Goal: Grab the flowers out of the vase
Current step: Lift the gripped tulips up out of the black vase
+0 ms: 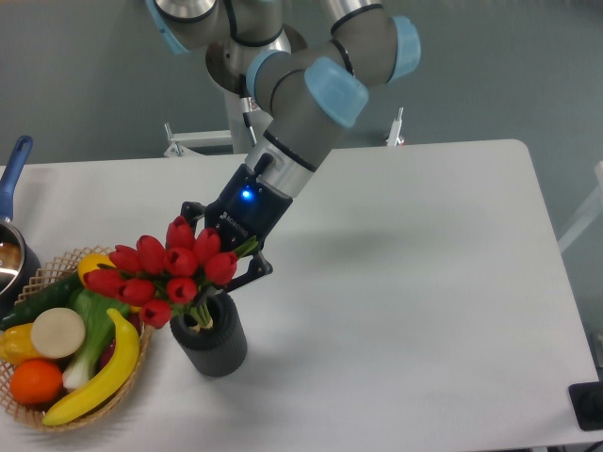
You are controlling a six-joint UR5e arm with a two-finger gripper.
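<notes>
Ribbed dark vase [213, 341] holds the flowers [168, 269]; behind them, the hand's [229, 252] grip cannot be told.

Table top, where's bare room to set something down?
The table is bare right of the vase, out to its far edge, and behind the gripper. It is crowded at the left: basket, flowers, pot.

Matt dark ribbed vase [215, 341], glossy red plastic-looking tulips [170, 271], woven wicker basket [54, 269] of shiny plastic toy fruit [66, 344], smooth matt white table [405, 282], arm [301, 104] of brushed grey metal with glossy blue plastic caps, black matt gripper [226, 252].
</notes>
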